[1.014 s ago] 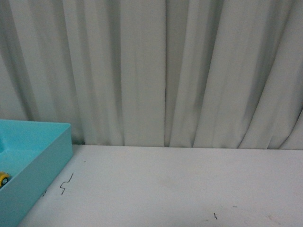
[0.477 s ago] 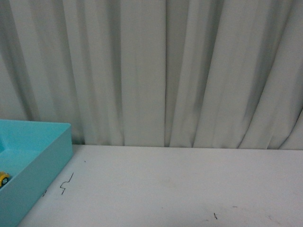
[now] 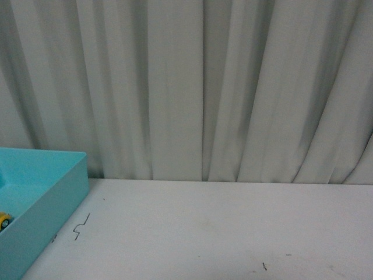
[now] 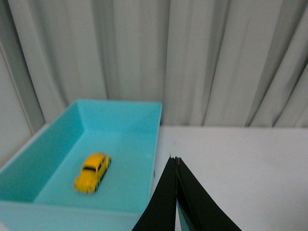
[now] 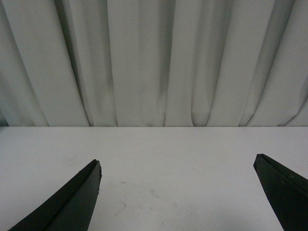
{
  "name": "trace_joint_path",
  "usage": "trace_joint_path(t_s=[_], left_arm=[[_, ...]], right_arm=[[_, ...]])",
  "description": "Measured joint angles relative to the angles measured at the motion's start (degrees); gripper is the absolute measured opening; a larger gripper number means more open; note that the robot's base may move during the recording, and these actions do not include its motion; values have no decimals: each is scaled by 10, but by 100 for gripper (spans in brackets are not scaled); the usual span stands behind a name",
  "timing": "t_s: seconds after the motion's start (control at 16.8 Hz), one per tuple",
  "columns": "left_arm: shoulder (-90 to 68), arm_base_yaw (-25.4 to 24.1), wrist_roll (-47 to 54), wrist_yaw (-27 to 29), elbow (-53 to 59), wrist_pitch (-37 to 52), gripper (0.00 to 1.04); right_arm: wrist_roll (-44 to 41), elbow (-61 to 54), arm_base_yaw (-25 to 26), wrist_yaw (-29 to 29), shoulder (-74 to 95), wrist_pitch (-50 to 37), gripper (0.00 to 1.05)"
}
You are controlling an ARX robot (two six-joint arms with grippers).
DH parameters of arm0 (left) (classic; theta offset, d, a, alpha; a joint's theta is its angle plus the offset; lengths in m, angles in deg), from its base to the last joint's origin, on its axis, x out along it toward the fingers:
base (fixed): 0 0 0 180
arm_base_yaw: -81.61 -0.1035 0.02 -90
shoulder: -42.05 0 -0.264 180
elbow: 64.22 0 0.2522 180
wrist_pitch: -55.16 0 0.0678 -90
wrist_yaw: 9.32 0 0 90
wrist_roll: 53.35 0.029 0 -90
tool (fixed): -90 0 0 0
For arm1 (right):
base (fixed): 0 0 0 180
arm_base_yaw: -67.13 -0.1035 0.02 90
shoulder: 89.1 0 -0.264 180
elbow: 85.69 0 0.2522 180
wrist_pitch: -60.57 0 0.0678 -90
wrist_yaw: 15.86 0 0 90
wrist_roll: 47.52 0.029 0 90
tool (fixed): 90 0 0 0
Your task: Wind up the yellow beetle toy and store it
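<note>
In the front view the white table (image 3: 221,227) lies bare from 3 o'clock round to 6 o'clock, open to a pass from either side. The one obstacle is the turquoise bin (image 3: 55,201) at 8 o'clock, its walls raised above the tabletop. Inside it the yellow beetle toy (image 4: 92,172) sits clear of all four walls, with bare floor around it, reachable from above. The grey curtain (image 3: 192,87) closes off the far edge at 12 o'clock.
</note>
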Motion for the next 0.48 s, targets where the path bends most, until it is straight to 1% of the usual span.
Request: trace_joint_path(t_s=[0.24, 0.3, 0.42, 0.48], left_arm=[[-1, 0, 0, 0, 0, -3, 2], [-1, 0, 0, 0, 0, -2, 5], [-1, 0, 0, 0, 0, -2, 30], [-1, 0, 0, 0, 0, -2, 41]], right_arm=[[0, 0, 0, 0, 0, -1, 98], [0, 0, 0, 0, 0, -1, 98], [0, 0, 0, 0, 0, 0, 98], [0, 0, 0, 0, 0, -1, 98]])
